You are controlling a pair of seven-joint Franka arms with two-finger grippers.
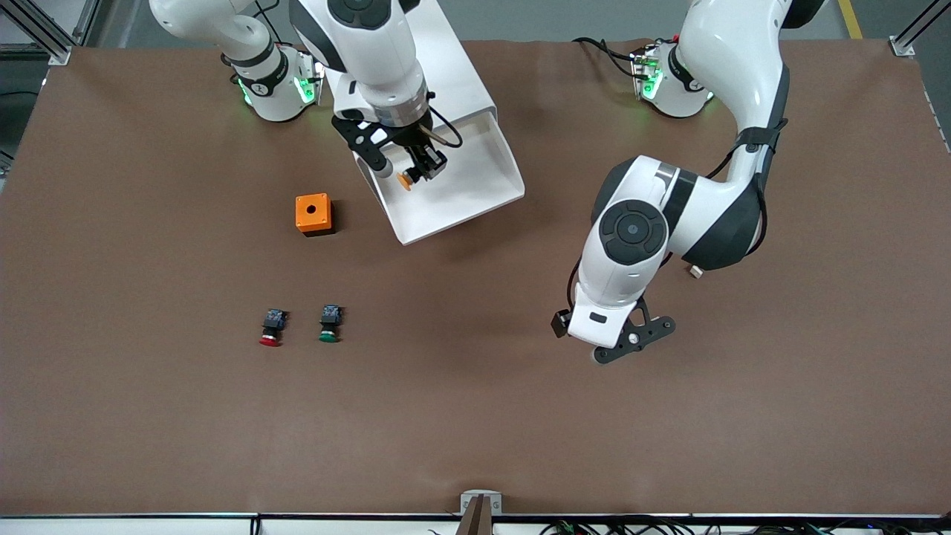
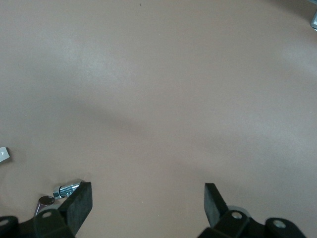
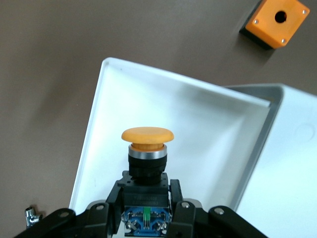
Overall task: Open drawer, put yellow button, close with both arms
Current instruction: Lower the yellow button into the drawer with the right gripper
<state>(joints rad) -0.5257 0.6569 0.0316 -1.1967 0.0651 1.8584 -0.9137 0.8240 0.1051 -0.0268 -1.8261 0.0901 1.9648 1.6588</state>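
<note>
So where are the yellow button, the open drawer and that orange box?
yellow button [image 3: 147,135]: right wrist view, on its cap.
drawer [image 1: 475,186]: front view, on its bare floor.
orange box [image 1: 312,212]: front view, on its top face.

We see a matt brown table [image 1: 475,416], smooth and cloth-like. The drawer [image 3: 198,124] looks like smooth white plastic with a soft sheen. The yellow button [image 3: 147,135] has a matt plastic cap over a shiny metal ring and a black plastic body. The orange box [image 1: 313,212] looks like matt plastic. Both arms' shells are glossy white.
</note>
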